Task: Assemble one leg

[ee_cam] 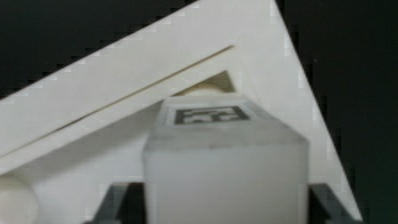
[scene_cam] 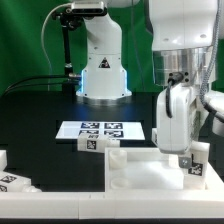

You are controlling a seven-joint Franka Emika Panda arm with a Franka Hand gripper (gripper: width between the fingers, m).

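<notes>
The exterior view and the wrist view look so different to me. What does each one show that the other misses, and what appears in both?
Only the exterior view shows the wider scene: the marker board flat on the black table, a loose leg beside that board, more legs at the exterior view's left edge, and the arm's base behind.

Only the wrist view shows, close up, the tag on the end of the held leg pointing into the tabletop's corner.

Both show the pincer gripping that leg over the white tabletop.

tagged leg (ee_cam: pixel 214 160), seemingly over tabletop (ee_cam: pixel 107 110) corner
</notes>
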